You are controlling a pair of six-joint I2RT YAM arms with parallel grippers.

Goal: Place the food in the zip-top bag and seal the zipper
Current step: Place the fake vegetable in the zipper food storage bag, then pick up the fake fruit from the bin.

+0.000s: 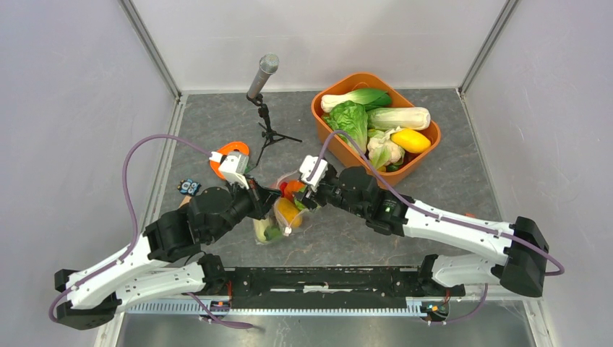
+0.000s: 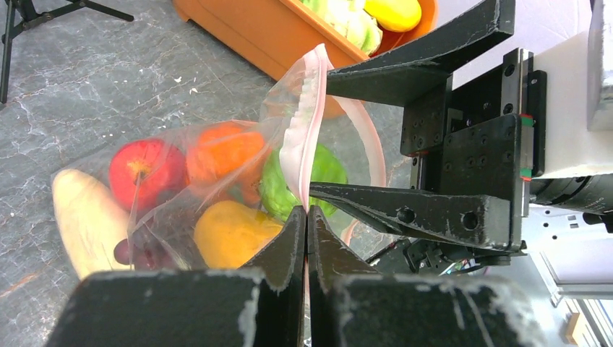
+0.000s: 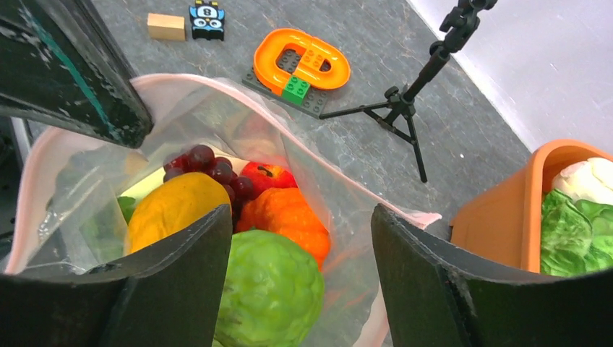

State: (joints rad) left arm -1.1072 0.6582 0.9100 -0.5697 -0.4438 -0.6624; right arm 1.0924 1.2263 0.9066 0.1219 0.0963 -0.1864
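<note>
The clear zip-top bag [image 1: 283,217] lies between the two arms, its mouth standing open. Inside is the food: a red apple [image 2: 144,170], an orange piece [image 2: 224,152], a yellow piece [image 2: 228,235], purple grapes [image 3: 213,170] and a green piece [image 3: 271,289]. My left gripper [image 2: 306,217] is shut on the pinkish zipper [image 2: 300,137] and holds that edge upright. Over the bag's mouth my right gripper [image 3: 300,217] is open. The green piece lies just under it, close to one finger, and nothing is pinched.
An orange tub [image 1: 329,137] of leafy vegetables stands at the back right, close to the bag. A microphone on a small tripod [image 1: 264,108] stands behind the bag. To the left are an orange toy ring [image 3: 303,61], a wooden block [image 3: 166,27] and a small toy car [image 3: 206,16].
</note>
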